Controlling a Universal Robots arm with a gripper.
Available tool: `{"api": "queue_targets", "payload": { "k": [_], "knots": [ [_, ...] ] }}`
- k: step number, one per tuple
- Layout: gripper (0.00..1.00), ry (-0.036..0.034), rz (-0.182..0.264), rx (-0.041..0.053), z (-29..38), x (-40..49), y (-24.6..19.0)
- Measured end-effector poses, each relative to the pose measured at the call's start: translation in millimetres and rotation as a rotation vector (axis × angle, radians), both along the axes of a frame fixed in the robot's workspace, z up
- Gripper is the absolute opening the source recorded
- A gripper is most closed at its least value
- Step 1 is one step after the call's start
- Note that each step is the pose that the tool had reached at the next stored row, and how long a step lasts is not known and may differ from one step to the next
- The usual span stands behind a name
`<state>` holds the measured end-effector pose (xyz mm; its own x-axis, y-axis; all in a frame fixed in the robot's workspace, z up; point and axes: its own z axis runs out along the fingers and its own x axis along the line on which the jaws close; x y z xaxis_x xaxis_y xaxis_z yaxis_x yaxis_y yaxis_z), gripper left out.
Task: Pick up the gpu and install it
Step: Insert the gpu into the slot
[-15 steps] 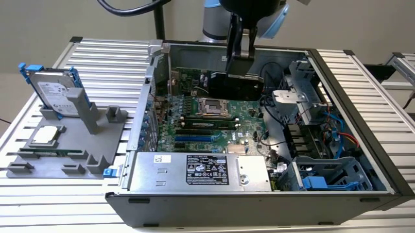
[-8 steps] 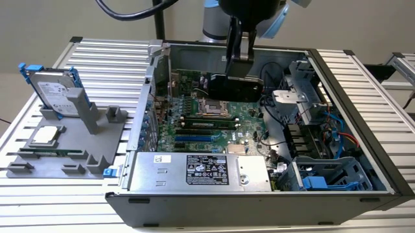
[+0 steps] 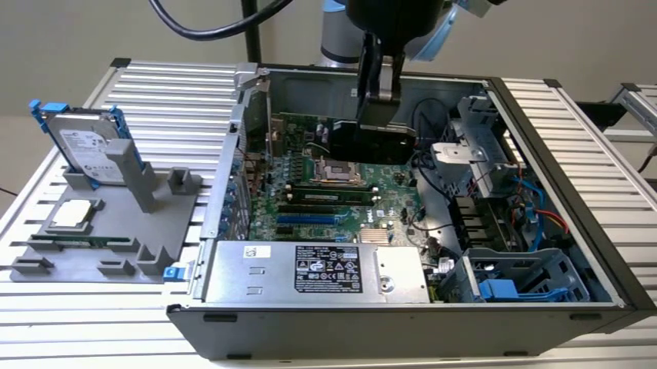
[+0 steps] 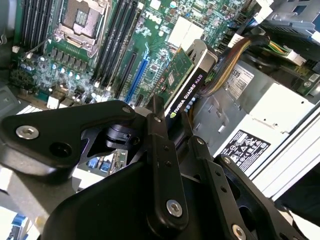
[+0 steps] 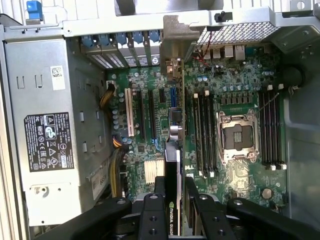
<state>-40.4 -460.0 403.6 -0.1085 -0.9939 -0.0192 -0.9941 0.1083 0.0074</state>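
End effector (image 5: 172,207) pinching gpu (image 5: 172,165) by its edge, card hanging below it inside the open case (image 3: 575,192); long axis parallel to the motherboard (image 5: 230,90) slots directly beneath, not seated.

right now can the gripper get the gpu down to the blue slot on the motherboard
Probably yes. The gripper is shut on the gpu, held edge-on above the motherboard. The blue slot looks empty, with no cable seen crossing it.
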Motion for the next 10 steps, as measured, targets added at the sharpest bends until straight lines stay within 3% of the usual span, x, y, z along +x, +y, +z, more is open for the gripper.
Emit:
{"api": "queue_targets", "payload": {
  "k": [10],
  "knots": [
    [0.0,0.0,0.0,0.0067,-0.2,0.0,0.0]
  ]
}}
